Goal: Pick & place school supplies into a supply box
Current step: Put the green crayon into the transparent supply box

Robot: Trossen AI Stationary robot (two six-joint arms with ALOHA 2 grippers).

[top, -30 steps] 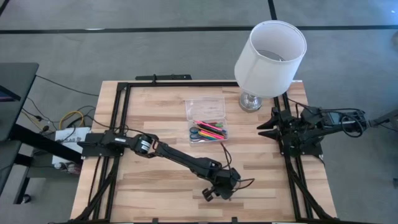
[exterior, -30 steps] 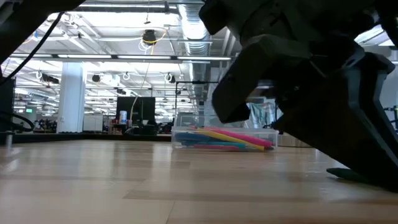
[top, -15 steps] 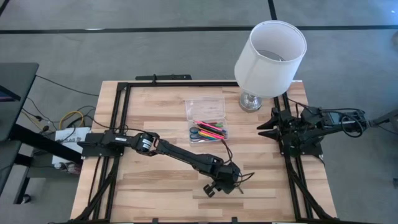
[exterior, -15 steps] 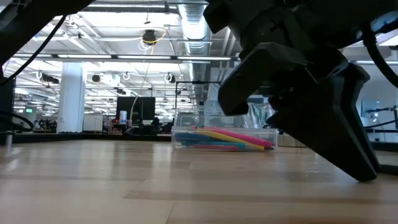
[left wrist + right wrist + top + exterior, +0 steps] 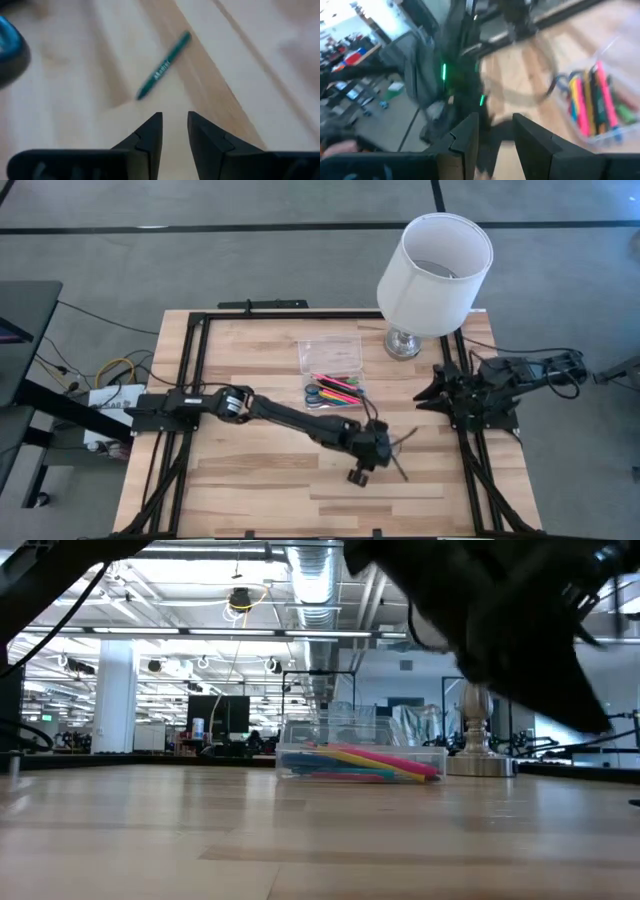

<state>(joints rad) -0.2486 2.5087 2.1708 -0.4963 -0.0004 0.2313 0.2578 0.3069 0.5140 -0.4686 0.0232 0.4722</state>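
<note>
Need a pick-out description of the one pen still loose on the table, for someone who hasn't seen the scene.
Start at the white lampshade at the table's far edge; nearer, toward the middle, sits the clear supply box of coloured pens. Nearer again, past the left gripper, one dark green pen lies flat on bare wood, alone, outside the box.

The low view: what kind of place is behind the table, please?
Probably a large open lab or workshop hall: long rows of ceiling lights, an exposed metal air duct overhead, and desks with dark monitors far back.
</note>
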